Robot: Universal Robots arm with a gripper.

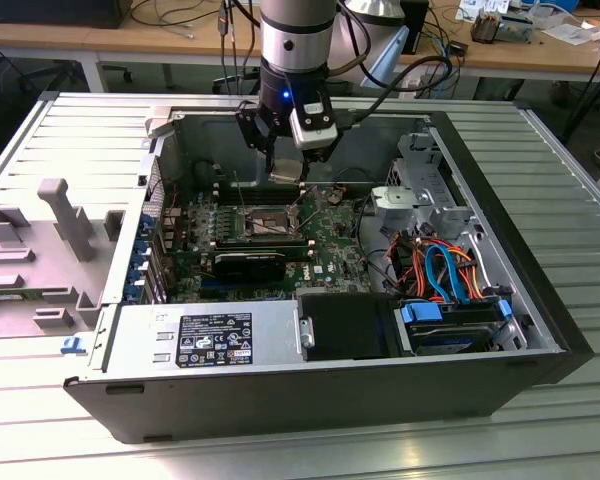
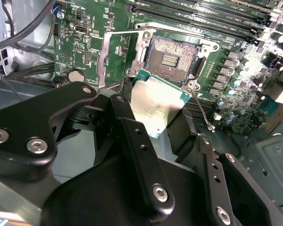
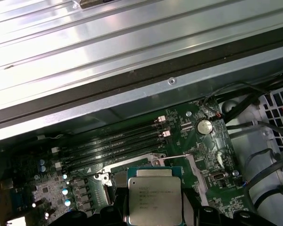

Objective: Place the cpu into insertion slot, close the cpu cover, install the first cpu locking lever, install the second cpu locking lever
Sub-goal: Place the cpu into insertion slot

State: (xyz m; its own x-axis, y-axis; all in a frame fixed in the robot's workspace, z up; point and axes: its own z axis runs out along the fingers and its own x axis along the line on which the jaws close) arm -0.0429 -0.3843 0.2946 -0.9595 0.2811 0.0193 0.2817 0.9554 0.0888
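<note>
Exterior view, its left to its right: grey plastic shroud lying on the ribbed metal bench, just beside the open computer case. Inside the case, power supply along the near wall, green motherboard behind it. The drive bay and its blue and orange cables sit toward the exterior view's right. The arm comes down over the far part of the board, jaws hanging just above the insertion slot. Jaws are closed to the chip's width, gripping the cpu by two opposite edges between black fingers (dull silver top faces the camera in both wrist views). In the second wrist view the cpu is tilted and not seated, and the insertion slot lies bare, its dark pin field exposed. The cpu cover is swung open, standing beside the slot. One thin locking lever sticks out free near the chip's corner. In the first wrist view the cpu hides most of the slot. Long black memory slots run just beyond it, and a coin battery sits near the board's edge.
</note>
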